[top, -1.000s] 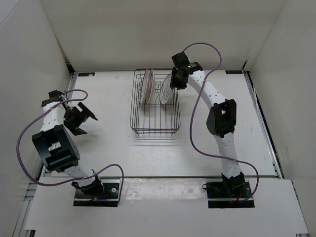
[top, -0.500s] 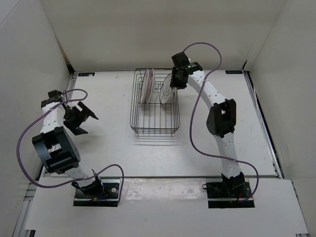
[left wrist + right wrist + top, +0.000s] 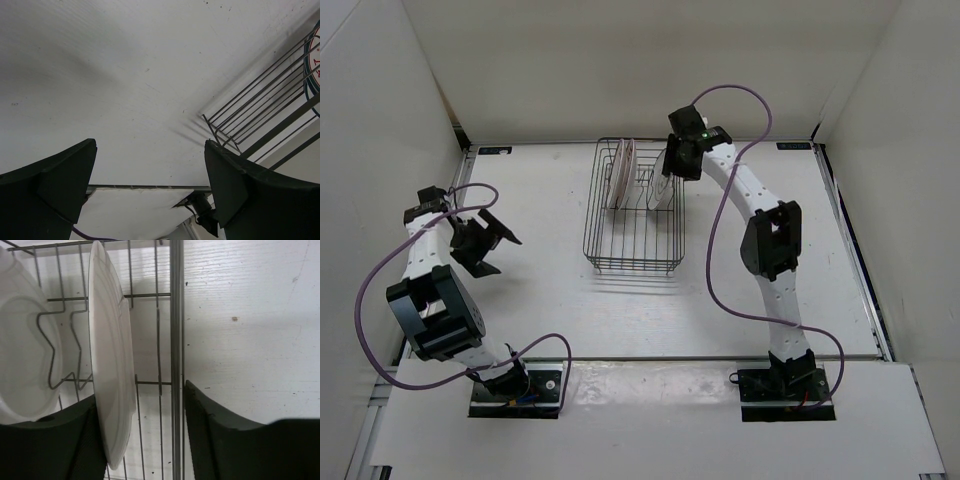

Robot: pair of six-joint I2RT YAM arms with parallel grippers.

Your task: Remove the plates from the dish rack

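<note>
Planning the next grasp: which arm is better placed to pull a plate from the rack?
Right. The right gripper is at the dish rack, jaws open astride the end plate. The left gripper is open, well left of the rack.

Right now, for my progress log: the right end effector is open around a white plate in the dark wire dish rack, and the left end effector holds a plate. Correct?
No: the left end effector is open and empty, as the left wrist view shows. The right end effector is open around a white round plate in the dark wire dish rack.
</note>
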